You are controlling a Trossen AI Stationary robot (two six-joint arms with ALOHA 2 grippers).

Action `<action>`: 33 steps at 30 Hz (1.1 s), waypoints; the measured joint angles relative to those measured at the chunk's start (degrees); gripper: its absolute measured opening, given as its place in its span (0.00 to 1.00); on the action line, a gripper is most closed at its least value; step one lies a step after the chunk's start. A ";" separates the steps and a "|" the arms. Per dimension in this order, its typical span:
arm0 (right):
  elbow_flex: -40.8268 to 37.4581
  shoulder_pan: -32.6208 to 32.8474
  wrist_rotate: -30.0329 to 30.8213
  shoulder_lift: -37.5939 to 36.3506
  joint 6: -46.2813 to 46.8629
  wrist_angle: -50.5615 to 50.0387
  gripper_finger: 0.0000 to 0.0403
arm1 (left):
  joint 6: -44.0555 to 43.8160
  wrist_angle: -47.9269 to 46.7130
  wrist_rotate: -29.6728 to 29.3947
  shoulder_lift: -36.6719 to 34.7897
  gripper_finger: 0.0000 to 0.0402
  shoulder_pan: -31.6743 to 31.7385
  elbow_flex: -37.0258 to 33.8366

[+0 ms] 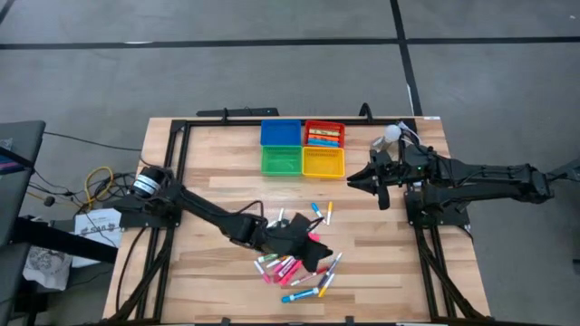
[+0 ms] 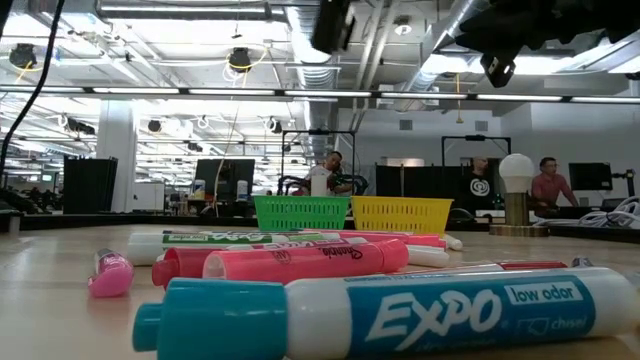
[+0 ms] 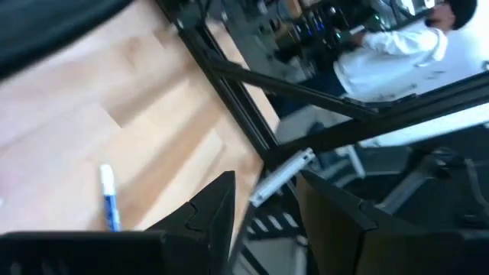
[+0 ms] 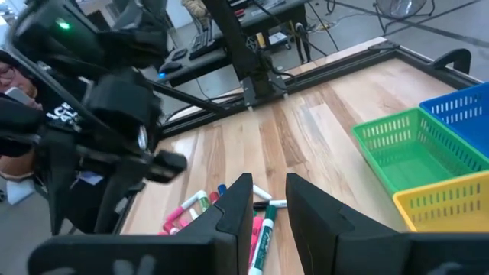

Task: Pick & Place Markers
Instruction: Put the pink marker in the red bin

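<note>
**Left hand over the marker pile, right hand waiting by the trays**

The markers (image 1: 297, 263) lie in a loose scatter on the wooden counter (image 1: 208, 172), low and centre in the high view, which suits picking them out one at a time. Some already sit in the red tray (image 1: 323, 134), top centre; the blue tray (image 1: 280, 132), green tray (image 1: 282, 160) and yellow tray (image 1: 323, 162) beside it look empty from above. The four trays form a tight square block, so sorting by colour seems the aim, and most of the work looks still ahead.

The left hand (image 1: 313, 255) reaches diagonally from the left edge and hangs right over the pile, hiding part of it. In its wrist view the two dark fingers (image 3: 210, 218) stand partly apart with nothing visible between them; a blue-capped marker (image 3: 109, 197) lies on the wood just beside. I judge it is lining up a pick, not carrying.

The right hand (image 1: 360, 179) is held off to the right of the trays, well apart from the pile, probably parked to keep clear. Its fingers (image 4: 233, 210) show a narrow gap and hold nothing; a green marker (image 4: 263, 233) shows beyond that gap.

At counter height, a teal Expo marker (image 2: 380, 315) fills the lower foreground, pink ones (image 2: 300, 262) behind. People show in the room beyond.
</note>
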 joint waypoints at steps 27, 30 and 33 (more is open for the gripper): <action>0.00 0.00 0.18 0.02 -1.88 -0.30 0.17 | -14.01 -35.59 4.89 10.97 0.35 -2.29 14.99; 0.00 -0.04 0.24 0.02 -2.25 -0.13 0.17 | -13.97 -32.58 3.54 11.47 0.35 -4.04 15.69; 0.00 -0.04 0.28 0.02 -2.98 0.08 0.17 | -14.03 -33.44 4.24 12.13 0.35 -5.52 15.69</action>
